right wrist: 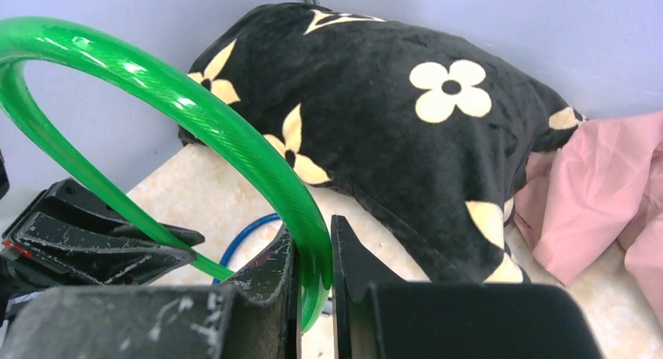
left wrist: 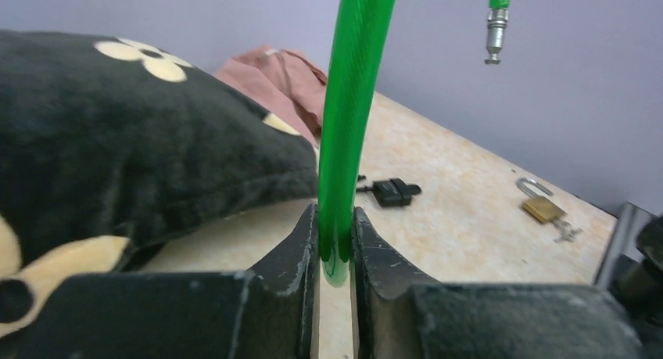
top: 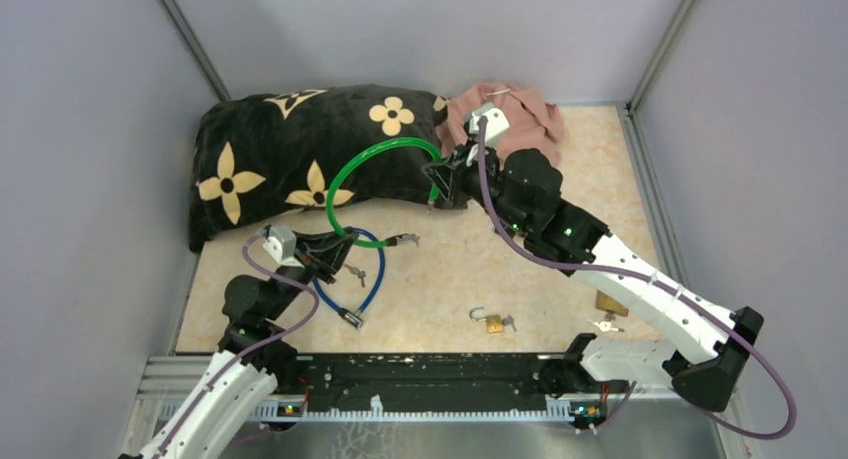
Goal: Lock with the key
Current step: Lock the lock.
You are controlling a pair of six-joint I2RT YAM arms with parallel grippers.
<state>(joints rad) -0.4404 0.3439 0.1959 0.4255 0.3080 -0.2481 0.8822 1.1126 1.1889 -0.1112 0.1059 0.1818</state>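
Green cable (right wrist: 195, 113) is arched over frame centre: lower-left end pinched btwn left gripper (top: 343, 238) fingers (left wrist: 301, 245), upper-right end clamped btwn right gripper (top: 439, 183) fingers (right wrist: 349, 253).

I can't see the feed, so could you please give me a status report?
Shut on green cable lock: left end effector, right end effector. Its pin end hanging free. Close by, blue cable lock.

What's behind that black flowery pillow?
Only a crumpled pink cloth shows, at the right end of the pillow. The pillow covers whatever else lies behind it.
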